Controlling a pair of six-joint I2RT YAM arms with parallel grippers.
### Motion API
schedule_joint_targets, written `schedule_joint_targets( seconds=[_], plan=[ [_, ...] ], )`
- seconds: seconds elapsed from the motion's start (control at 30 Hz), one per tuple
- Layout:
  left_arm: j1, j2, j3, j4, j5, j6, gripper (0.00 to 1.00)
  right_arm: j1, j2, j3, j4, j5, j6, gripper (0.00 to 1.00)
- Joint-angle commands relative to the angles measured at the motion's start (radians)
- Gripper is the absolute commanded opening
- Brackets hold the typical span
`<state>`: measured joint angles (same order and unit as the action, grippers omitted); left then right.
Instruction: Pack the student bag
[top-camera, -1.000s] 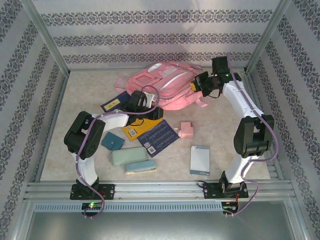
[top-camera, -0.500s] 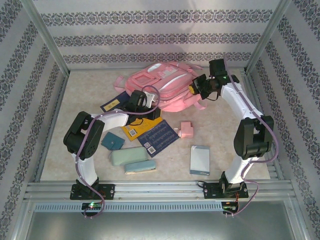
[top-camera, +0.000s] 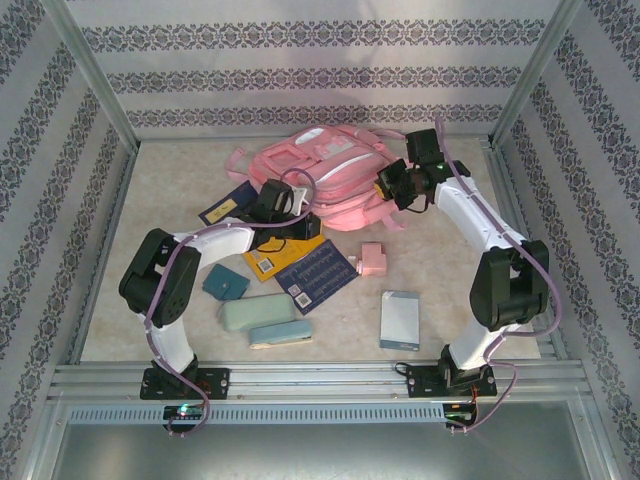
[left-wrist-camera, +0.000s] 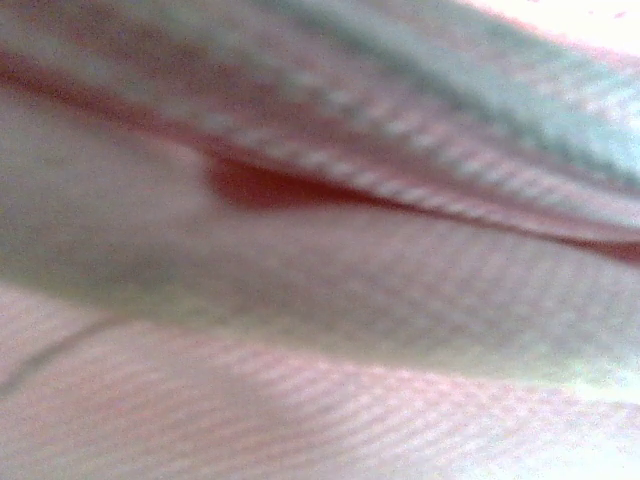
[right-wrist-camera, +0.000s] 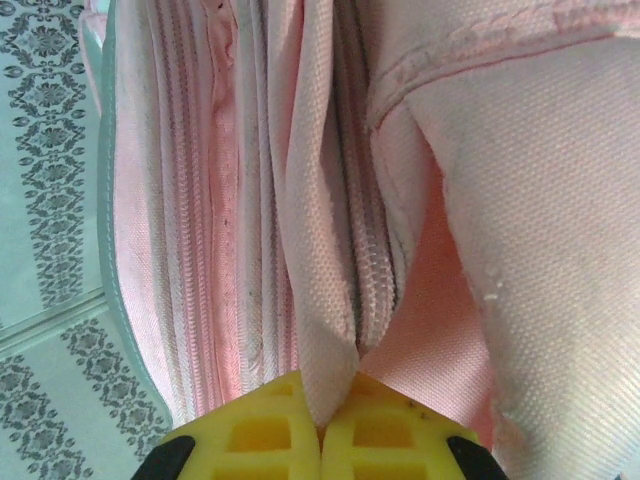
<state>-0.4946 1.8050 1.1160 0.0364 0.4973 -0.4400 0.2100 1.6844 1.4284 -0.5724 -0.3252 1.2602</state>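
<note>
1. pink and big: found the student bag (top-camera: 320, 165) lying at the far middle of the table (top-camera: 170, 190).
2. saw the right gripper (right-wrist-camera: 322, 425) at its right side, yellow fingertips (right-wrist-camera: 270, 432) squeezed together on a fold of bag cloth beside a zip (right-wrist-camera: 375, 270).
3. saw the left gripper (top-camera: 292, 205) at the bag's near edge; could not tell if apart or together, just blurry pink cloth up close.
4. spotted a blue book (top-camera: 318, 275) nearby.

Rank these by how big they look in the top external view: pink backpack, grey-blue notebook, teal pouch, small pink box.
1. pink backpack
2. grey-blue notebook
3. teal pouch
4. small pink box
The last two look close in size, so their order is unsure.
</note>
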Motion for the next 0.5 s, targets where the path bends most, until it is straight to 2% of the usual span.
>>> schedule_joint_targets(
  seconds=[0.0, 0.27, 0.47],
  plan=[
    [-0.045, -0.055, 0.061, -0.034, 0.041, -0.031, 0.05, 0.02, -0.056, -0.027, 0.031, 0.055, 0.025, 0.0],
    [-0.119, -0.033, 0.188, -0.166, 0.049, -0.039, 0.06, 0.011, -0.153, -0.162, 0.079, 0.175, 0.094, 0.0],
    [-0.168, 0.005, 0.304, -0.247, 0.065, -0.08, 0.07, 0.011, -0.191, -0.195, 0.076, 0.237, 0.105, 0.0]
  ],
)
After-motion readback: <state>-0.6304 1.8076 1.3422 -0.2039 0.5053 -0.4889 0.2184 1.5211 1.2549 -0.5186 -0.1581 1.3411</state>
